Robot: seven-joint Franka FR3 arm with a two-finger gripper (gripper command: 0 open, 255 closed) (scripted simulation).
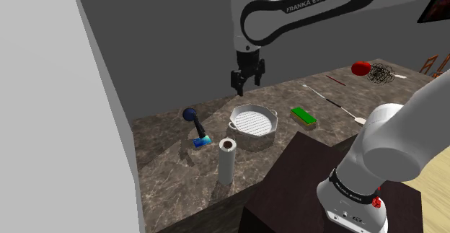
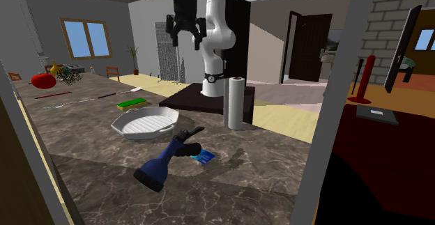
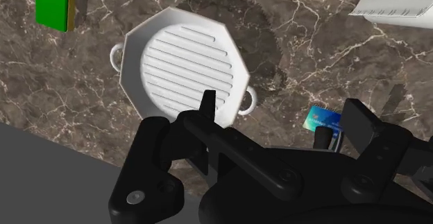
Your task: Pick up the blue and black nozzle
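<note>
Shoulder view: I see my jaws open, empty, high above the tabletop [image 1: 169, 185]; nozzle [image 1: 196, 125] not yet grasped.

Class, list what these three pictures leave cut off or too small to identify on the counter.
Wrist view: paper roll and green block, cut by the picture's edge.
Shoulder view: dark tangle beside the red thing, too small to identify.
Second exterior view: small blue item by the nozzle, markings too small to read.
</note>
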